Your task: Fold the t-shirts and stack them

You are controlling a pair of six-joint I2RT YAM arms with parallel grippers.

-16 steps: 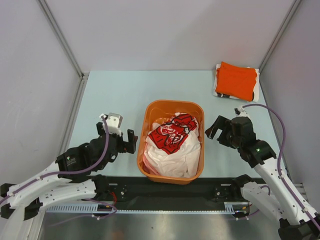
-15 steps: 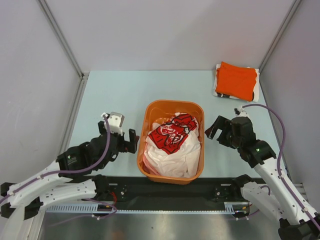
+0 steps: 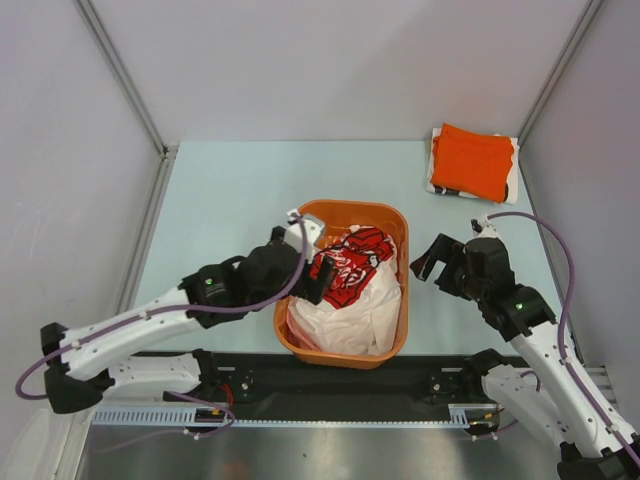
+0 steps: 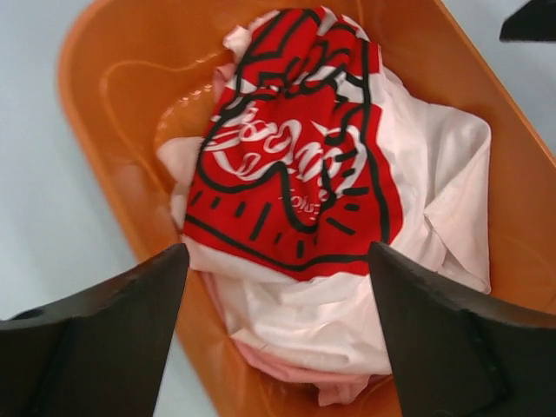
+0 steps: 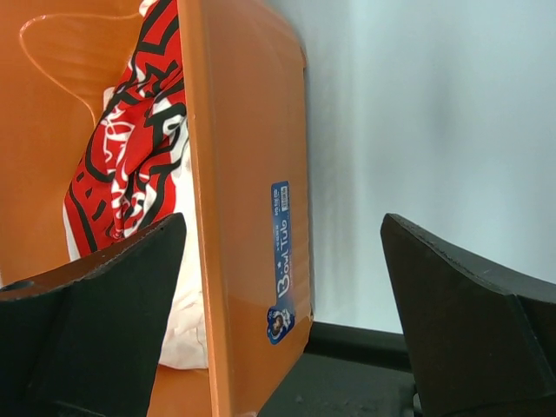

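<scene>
Hanging over the left rim of the orange basket [image 3: 345,207], the left gripper [image 3: 322,276] sits just above the white t-shirt [image 4: 300,182]. Its two fingers [image 4: 95,339] are spread wide with nothing between them; in the left wrist view they frame the shirt's red-and-black chest print without touching the cloth.

The white t-shirt lies crumpled inside the basket, print facing up, filling the near and right part. The far-left part of the basket floor is bare. At the near edge of the heap a pale pink fold [image 4: 282,372] peeks out from under the white cloth; it may be a second shirt, though too little shows to be sure.

The right gripper [image 3: 430,258] hovers just right of the basket, apart from its right wall, fingers [image 5: 87,330] also parted and holding nothing. A blue sticker [image 5: 280,261] is on that outer wall.

In the far right corner of the pale table [image 3: 240,190] lies the orange t-shirt [image 3: 472,160], folded flat on top of another folded white garment [image 3: 514,175].
</scene>
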